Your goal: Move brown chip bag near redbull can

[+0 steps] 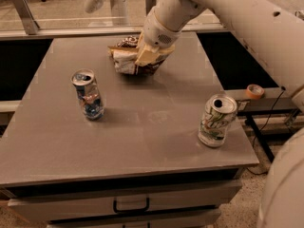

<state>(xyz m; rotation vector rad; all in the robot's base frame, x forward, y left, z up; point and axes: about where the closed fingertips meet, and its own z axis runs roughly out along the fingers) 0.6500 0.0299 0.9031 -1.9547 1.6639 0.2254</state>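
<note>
You have the grey table [142,141] filling most of the view, with a drawer front below its near edge. The white arm [247,18] reaches in from the upper right and down to the table's far middle. There the brown chip bag [124,61] sits crumpled at the arm's end, and the gripper [148,56] is clamped onto the bag's right side, one cream finger pressed flat across the foil. Whether the bag is clear of the surface or dragging on it, you cannot tell from here. The white-and-green soda can [216,121] stands near the front right corner, well apart from the bag; leave it alone. The redbull can [88,95] stands upright on the left half of the table, nearer you than the bag and apart from it, with bare tabletop between them. A small orange roll of tape [255,90] lies off the table to the right. By the look of it you are in the carry step: the bag is gripped but not yet near its target. The next move calls for bringing the bag left and toward you. Set it down just beside the slim can without nudging it, since that can looks easy to tip.
</note>
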